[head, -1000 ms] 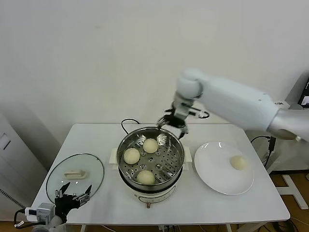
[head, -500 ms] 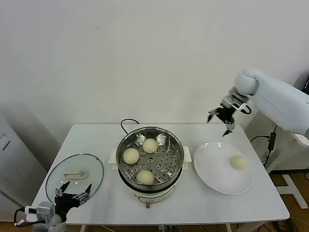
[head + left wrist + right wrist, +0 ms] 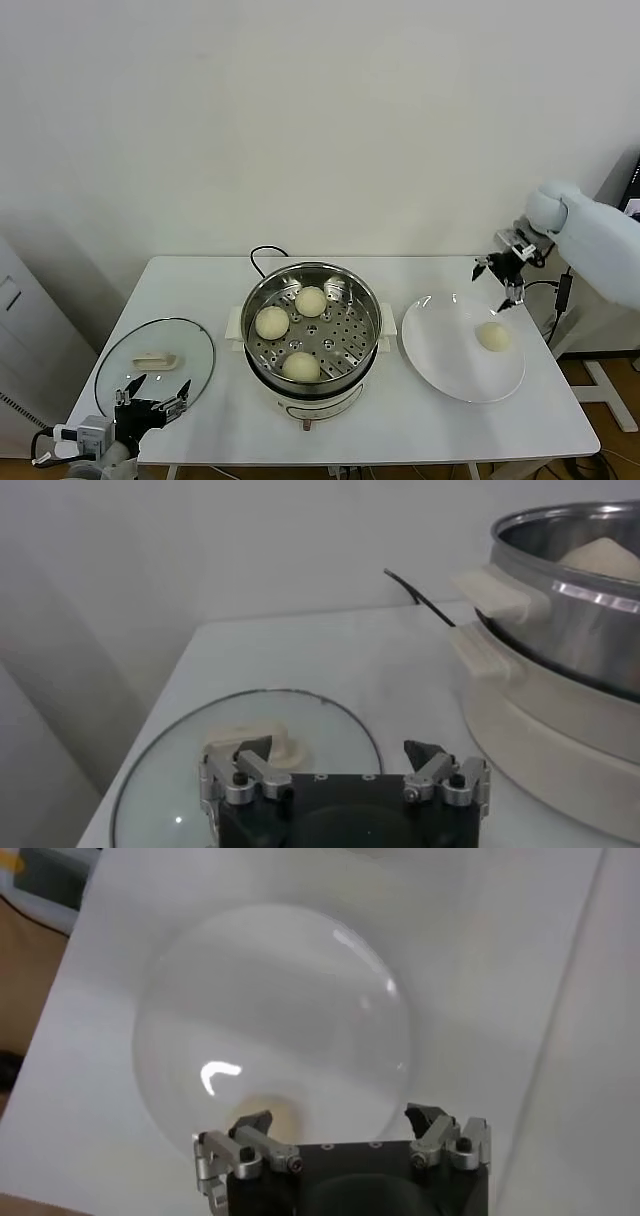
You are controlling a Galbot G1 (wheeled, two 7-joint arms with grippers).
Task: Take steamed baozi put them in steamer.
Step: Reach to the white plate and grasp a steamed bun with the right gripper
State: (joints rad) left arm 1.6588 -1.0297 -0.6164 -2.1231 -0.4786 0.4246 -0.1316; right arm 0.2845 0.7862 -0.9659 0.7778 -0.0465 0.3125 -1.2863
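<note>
My right tool (image 3: 497, 279) hung released above the far rim of the white plate (image 3: 440, 365), jaws spread and empty. One baozi (image 3: 493, 336), round with no long axis, lay on it; three sat in the steamer (image 3: 365, 352). My left tool (image 3: 152, 398) waited open near the glass lid (image 3: 195, 345).

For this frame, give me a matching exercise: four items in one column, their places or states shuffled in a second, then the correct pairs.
Items:
1. three baozi
2. single baozi
3. glass lid
4. right gripper

Places or states:
A. flat on the table, left of the steamer
B. on the white plate
C. open, above the plate's far edge
D. on the steamer's perforated tray

Pairs: 1-D, 2-B, 3-A, 4-C
</note>
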